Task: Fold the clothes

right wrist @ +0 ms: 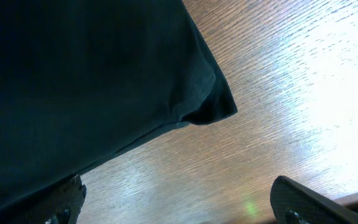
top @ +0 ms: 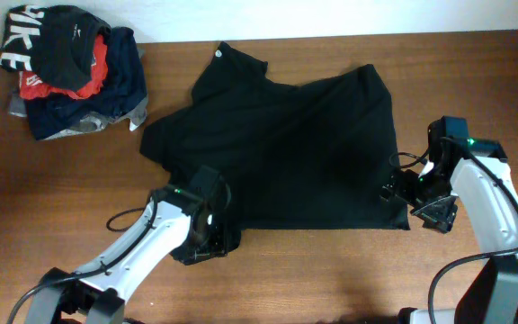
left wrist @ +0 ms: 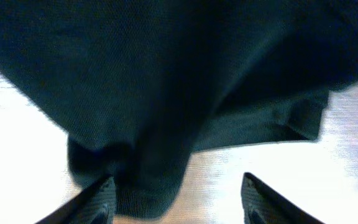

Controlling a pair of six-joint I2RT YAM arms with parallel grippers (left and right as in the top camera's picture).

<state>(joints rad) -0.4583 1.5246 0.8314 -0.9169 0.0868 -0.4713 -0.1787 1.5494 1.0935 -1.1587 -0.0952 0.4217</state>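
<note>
A brown wood-grain worktop [top: 331, 270] spreads out on every side of the left pincer [top: 207, 229] and the right pincer [top: 414, 193]. Beyond both, along the far edge, runs a pale strip of wall [top: 349, 16]. Bright light glares white off the wood beside each pincer.

Plain black T-shirt [top: 286, 148], spread flat

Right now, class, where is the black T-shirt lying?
Overhead, the black T-shirt lies spread across the middle of the table, between the left gripper at its near-left corner and the right gripper at its near-right corner.

white arms [top: 138, 247], black jaws, black cables [top: 122, 217]
</note>
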